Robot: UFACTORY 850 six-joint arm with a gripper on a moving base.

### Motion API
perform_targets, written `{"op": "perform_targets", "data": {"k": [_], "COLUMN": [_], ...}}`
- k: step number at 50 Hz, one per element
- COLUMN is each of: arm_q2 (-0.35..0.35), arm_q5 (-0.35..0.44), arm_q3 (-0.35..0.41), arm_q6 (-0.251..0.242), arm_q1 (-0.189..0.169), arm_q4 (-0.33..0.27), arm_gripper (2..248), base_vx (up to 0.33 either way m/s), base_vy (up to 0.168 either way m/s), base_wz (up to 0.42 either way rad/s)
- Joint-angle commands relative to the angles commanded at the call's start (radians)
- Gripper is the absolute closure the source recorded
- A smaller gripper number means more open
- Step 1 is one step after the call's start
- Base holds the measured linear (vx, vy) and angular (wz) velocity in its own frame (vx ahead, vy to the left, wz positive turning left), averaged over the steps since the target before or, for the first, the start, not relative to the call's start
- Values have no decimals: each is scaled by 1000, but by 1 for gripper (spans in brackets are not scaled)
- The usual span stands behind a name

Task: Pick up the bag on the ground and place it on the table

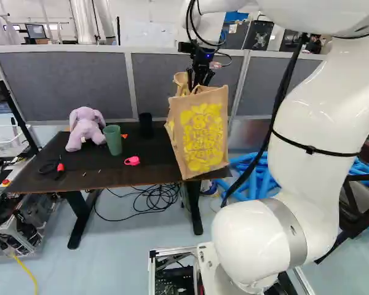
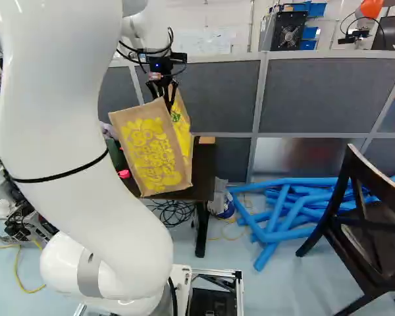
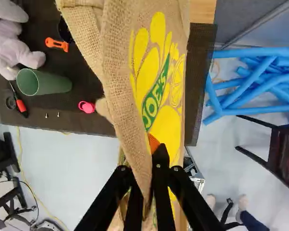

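My gripper [image 1: 199,85] is above the right part of the dark table [image 1: 40,177], holding the tan bag [image 1: 203,138] with yellow print by its upper edge. The bag hangs slightly tilted over the table's right end; whether its bottom touches the tabletop I cannot tell. In the right base view the bag [image 2: 147,153] overlaps the table's front edge. The wrist view has the gripper [image 3: 149,190] closed with burlap fabric pinched between its fingers, and the bag [image 3: 120,82] spreading out ahead of them. Fabric partly hides one finger.
Left of the bag on the table are a purple plush toy [image 1: 85,128], a green cup [image 1: 113,139], a black cup [image 1: 146,124] and a pink item [image 1: 131,161]. Grey partitions stand behind. Blue tubes [image 2: 276,217] and a dark chair [image 2: 362,230] are to the right.
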Motion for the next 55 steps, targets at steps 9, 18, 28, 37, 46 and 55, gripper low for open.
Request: {"op": "perform_targets", "data": {"k": [9,18,28,37,46,55], "arm_q2": [-21,-39,-68,-104,-153,-209], "arm_q5": [0,0,0,0,0,0], "arm_q3": [-23,-45,-78,-121,-164,-207], "arm_q6": [89,112,115,115,115,115], "arm_q1": [-1,-2,-3,-4,-6,-9], "arm_q4": [0,0,0,0,0,0], "arm_gripper": [225,225,225,225,225,225], "base_vx": [0,0,0,0,0,0], "base_vy": [0,0,0,0,0,0], "base_wz": [0,0,0,0,0,0]}}
